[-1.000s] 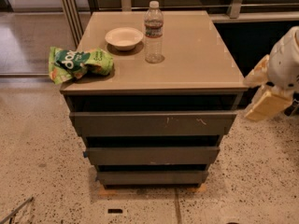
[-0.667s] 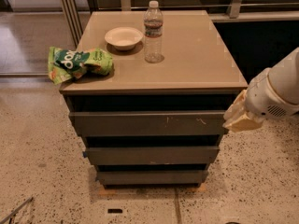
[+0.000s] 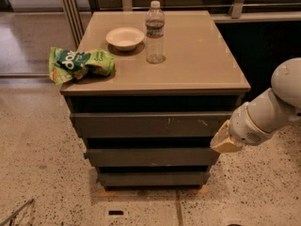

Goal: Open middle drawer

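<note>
The claw [image 3: 225,144] hangs at the right-hand end of the cabinet, level with the dark gap above the middle drawer [image 3: 153,157] and just beside that drawer's upper right corner. The claw is closed; I cannot tell from here whether it touches the front. The white arm [image 3: 268,112] reaches in from the right.

The middle drawer sits second of three, below the scratched top drawer [image 3: 150,125] and above the bottom drawer [image 3: 153,178]; it looks pushed in, with nothing of its inside showing.

On the worktop [image 3: 211,74] a pale bowl [image 3: 124,37] stands with nothing in it, and just to its right is an upright, capped clear water bottle [image 3: 154,32], perhaps nearly empty. A crumpled green snack bag [image 3: 80,63] overhangs the left edge.
</note>
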